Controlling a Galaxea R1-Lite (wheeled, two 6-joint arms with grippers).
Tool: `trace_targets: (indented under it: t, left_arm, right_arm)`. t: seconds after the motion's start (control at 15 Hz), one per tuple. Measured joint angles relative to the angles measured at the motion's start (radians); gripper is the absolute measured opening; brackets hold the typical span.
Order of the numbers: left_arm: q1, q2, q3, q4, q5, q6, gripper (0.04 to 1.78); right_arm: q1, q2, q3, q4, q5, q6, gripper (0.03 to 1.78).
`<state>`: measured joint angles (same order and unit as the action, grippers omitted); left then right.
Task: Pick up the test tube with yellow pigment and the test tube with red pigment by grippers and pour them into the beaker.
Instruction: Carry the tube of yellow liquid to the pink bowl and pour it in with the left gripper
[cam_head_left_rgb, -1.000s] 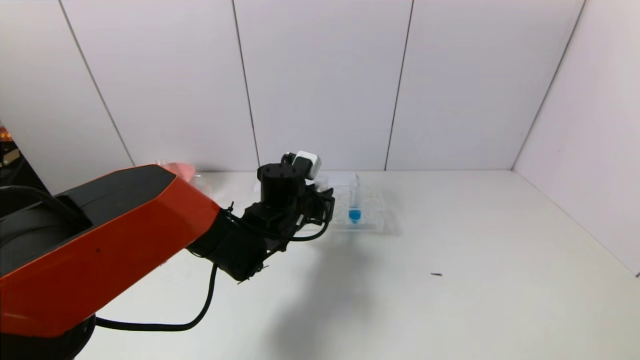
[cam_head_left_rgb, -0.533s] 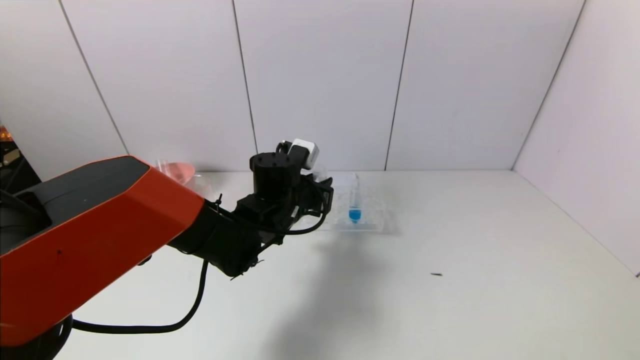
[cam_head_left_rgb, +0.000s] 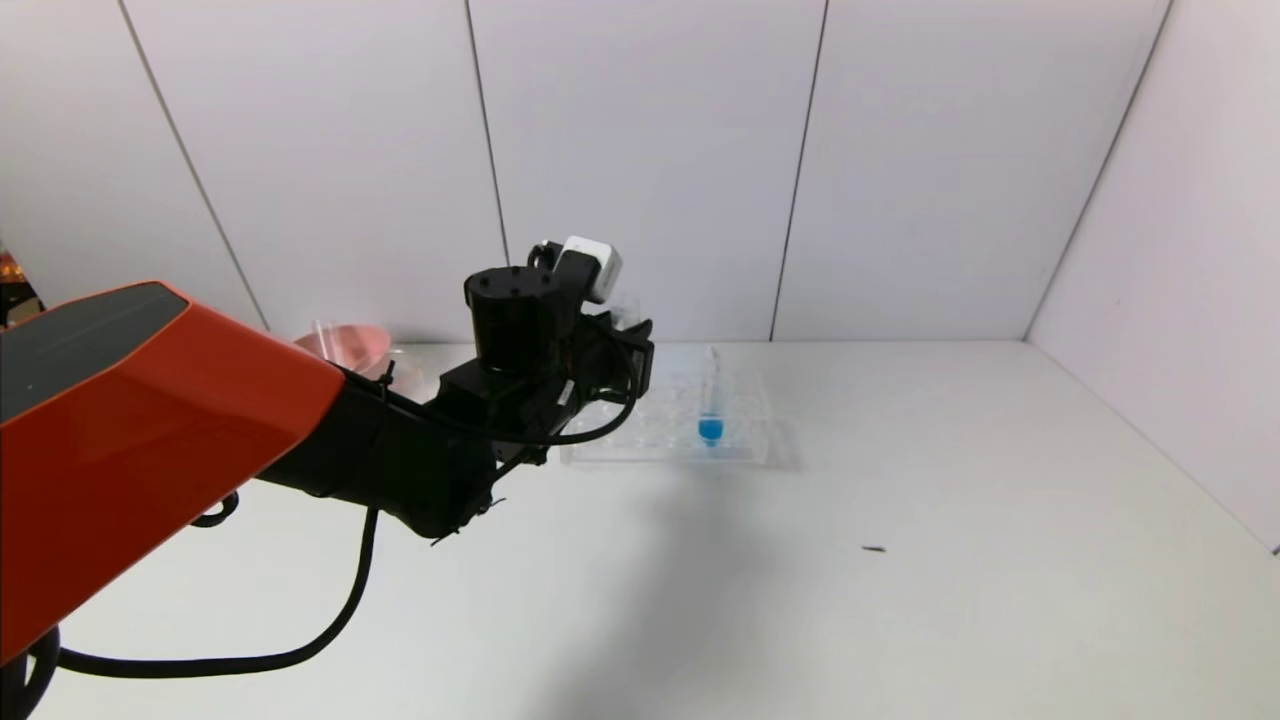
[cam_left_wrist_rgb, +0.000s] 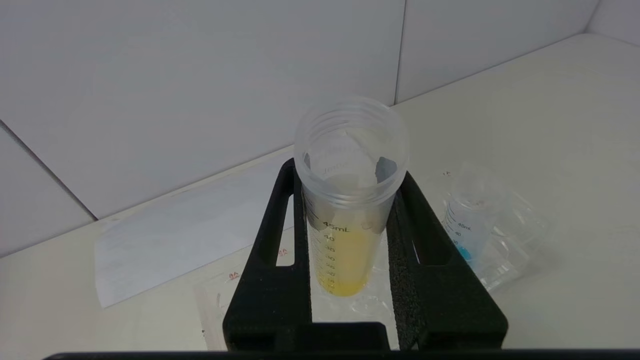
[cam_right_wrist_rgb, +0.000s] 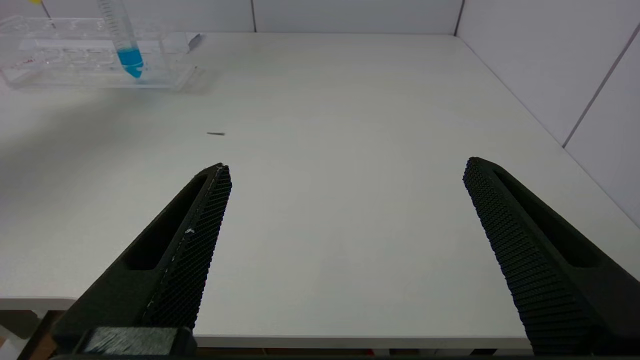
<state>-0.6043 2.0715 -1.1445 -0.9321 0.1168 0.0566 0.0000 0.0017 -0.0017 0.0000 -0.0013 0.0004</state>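
Observation:
My left gripper (cam_left_wrist_rgb: 347, 172) is shut on the test tube with yellow pigment (cam_left_wrist_rgb: 344, 250), a clear graduated tube with an open mouth, held upright above the clear rack (cam_left_wrist_rgb: 515, 250). In the head view the left gripper (cam_head_left_rgb: 612, 362) hangs over the rack's left end (cam_head_left_rgb: 610, 450). The right gripper (cam_right_wrist_rgb: 346, 165) stands open with nothing between its fingers, well above the table's near edge. The test tube with red pigment is out of view. A faint clear shape (cam_head_left_rgb: 405, 362) beside the pink bowl is mostly hidden by my left arm; I cannot tell whether it is the beaker.
A blue-liquid tube (cam_head_left_rgb: 710, 405) stands in the rack (cam_head_left_rgb: 745, 440). A pink bowl (cam_head_left_rgb: 345, 345) sits at the back left by the wall. White paper (cam_left_wrist_rgb: 175, 235) lies behind the rack. A small dark speck (cam_head_left_rgb: 873, 548) lies on the table.
My left arm has risen with the yellow tube. The blue tube and rack have not moved.

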Motion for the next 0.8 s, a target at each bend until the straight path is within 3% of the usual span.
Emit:
trace_targets:
  t: [0.47,0.8]
  left_arm:
    - [0.012,-0.136,0.055,0.077,-0.002,0.010,0.45]
    - [0.090,-0.248,0.096,0.158,-0.010,0.019,0.45]
  right_arm:
    - [0.000,0.000,0.000,0.000,0.000,0.000,1.70]
    - [0.000,0.000,0.000,0.000,0.000,0.000,1.70]
